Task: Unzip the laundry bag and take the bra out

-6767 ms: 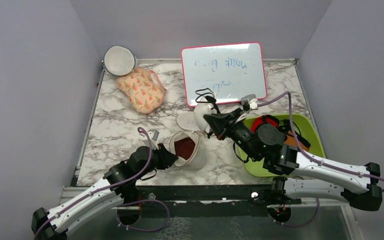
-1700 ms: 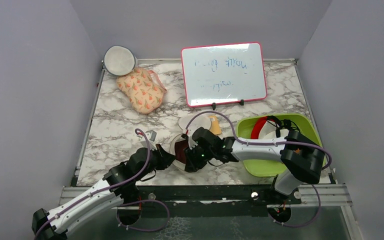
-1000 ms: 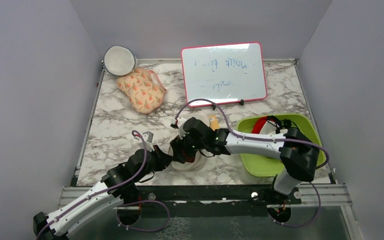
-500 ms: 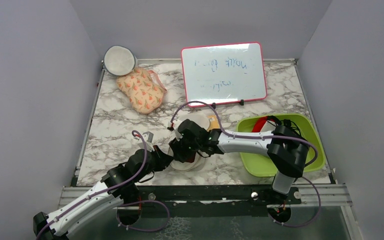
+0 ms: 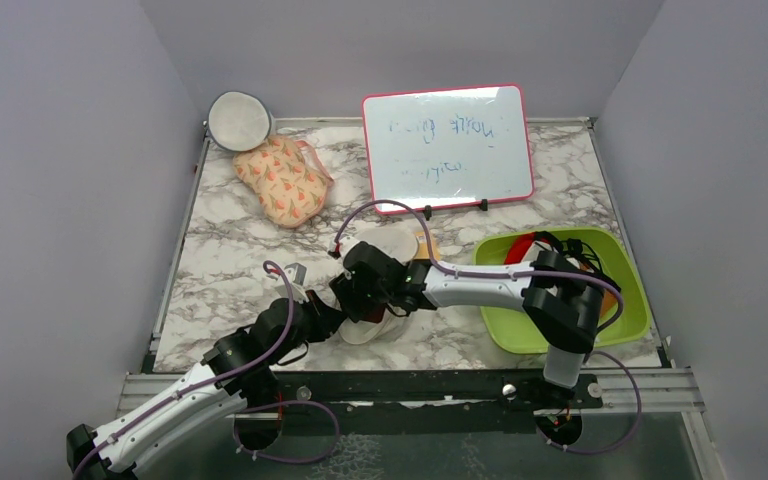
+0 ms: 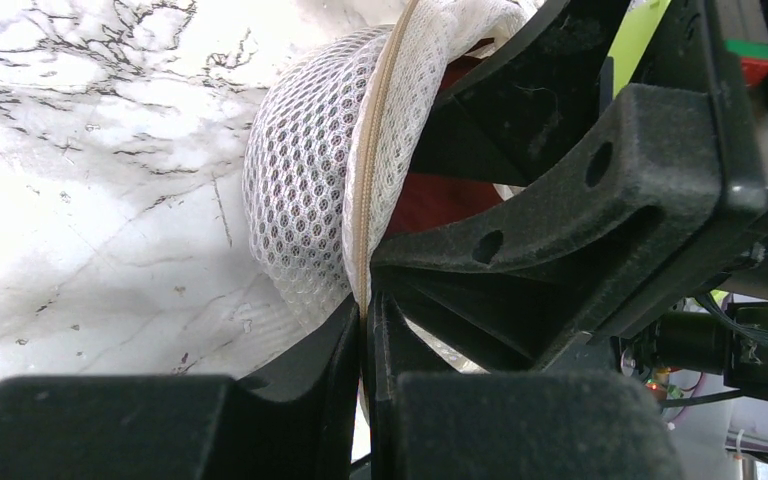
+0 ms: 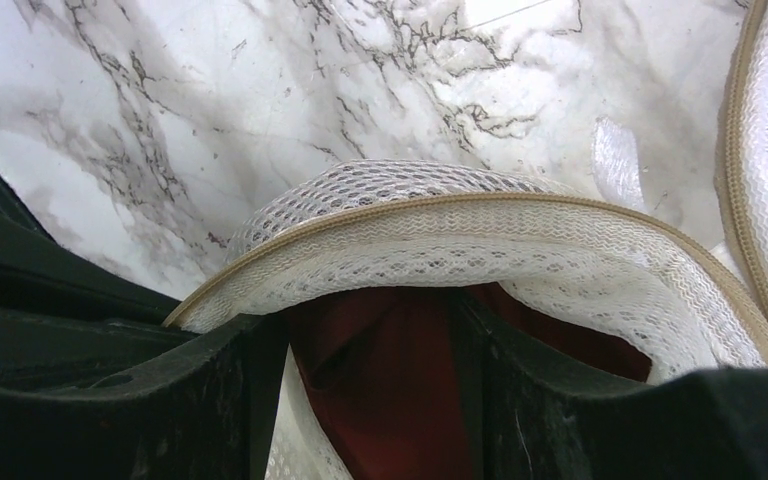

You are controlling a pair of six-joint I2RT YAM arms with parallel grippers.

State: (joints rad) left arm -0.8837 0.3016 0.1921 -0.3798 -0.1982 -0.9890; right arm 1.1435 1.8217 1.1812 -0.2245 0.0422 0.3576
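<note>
The laundry bag (image 5: 357,330), a white mesh pouch with a beige zipper, lies unzipped on the marble near the front. Its lid flap (image 5: 392,246) is folded back. My left gripper (image 5: 332,316) is shut on the bag's zipper rim (image 6: 360,230), pinching the mesh edge between its jaws. The bra (image 7: 390,380), dark red, sits inside the bag under the arched rim (image 7: 440,230). My right gripper (image 7: 365,320) reaches into the opening. Its two fingers stand apart around the red fabric. The same red shows behind the mesh (image 6: 430,205) in the left wrist view.
A green bin (image 5: 632,290) with red and white items stands at the right. A pink-framed whiteboard (image 5: 447,147) leans at the back. A peach floral pouch (image 5: 282,180) and a grey-rimmed white disc (image 5: 240,120) lie at the back left. An orange notepad (image 5: 427,242) peeks out behind the bag.
My right arm came down from near the whiteboard and slid left into the bag's opening, and its fingers opened around the red fabric. The left gripper kept its hold on the rim.
</note>
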